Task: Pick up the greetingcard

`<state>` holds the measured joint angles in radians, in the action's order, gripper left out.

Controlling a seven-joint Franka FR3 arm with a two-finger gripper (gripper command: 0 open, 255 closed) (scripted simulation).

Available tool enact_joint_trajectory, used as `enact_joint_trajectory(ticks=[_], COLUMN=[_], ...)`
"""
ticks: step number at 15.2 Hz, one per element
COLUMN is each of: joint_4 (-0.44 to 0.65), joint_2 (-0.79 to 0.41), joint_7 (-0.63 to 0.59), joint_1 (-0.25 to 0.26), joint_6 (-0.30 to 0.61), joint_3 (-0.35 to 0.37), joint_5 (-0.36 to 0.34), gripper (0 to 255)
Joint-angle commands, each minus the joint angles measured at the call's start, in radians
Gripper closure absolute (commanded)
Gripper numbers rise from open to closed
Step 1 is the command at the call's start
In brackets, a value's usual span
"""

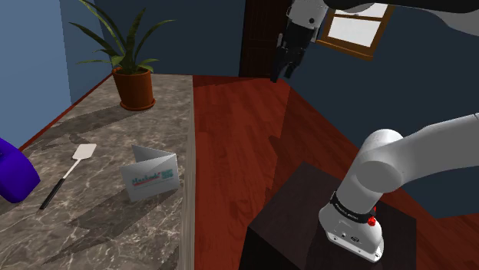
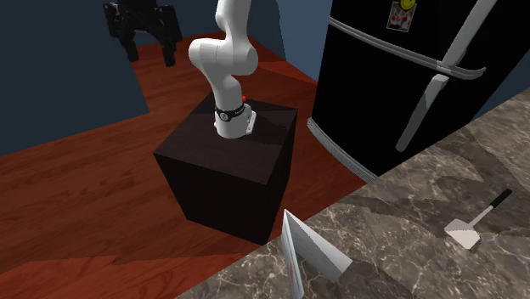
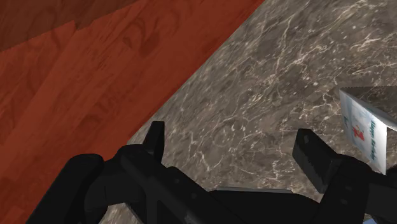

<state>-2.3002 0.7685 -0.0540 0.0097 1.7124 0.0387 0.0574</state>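
The greeting card (image 1: 151, 175) stands folded like a tent on the marble counter (image 1: 100, 222), white with red and green print. It sits near the counter's edge toward the wooden floor. My gripper (image 1: 284, 69) hangs high over the floor, well away from the card, toward the shoulder view's upper right. In the second exterior view the gripper (image 2: 151, 51) is open, far behind the card (image 2: 306, 251). The wrist view has the fingers (image 3: 154, 137) apart with nothing between them, and the card (image 3: 366, 130) lies beyond the other finger.
A spatula (image 1: 69, 172) lies on the counter beside the card. A potted plant (image 1: 134, 77) stands at the counter's far end, and a purple object (image 1: 11, 176) at the shoulder view's left. A black fridge (image 2: 408, 76) adjoins the counter. The stand (image 2: 229, 170) rests on red wood floor.
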Motion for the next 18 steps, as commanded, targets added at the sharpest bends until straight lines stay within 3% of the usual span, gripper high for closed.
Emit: enact_joint_trajectory(ticks=[1,10,18], joint_4=[0.000,0.098,0.246], joint_2=[0.000,-0.275,-0.538], joint_7=[0.000,-0.028,-0.063], joint_1=[0.000,0.064,0.111], joint_6=[0.000,0.129,0.202], joint_3=[0.000,0.108,0.203], joint_5=[0.000,0.040,0.030], gripper=[0,0,0])
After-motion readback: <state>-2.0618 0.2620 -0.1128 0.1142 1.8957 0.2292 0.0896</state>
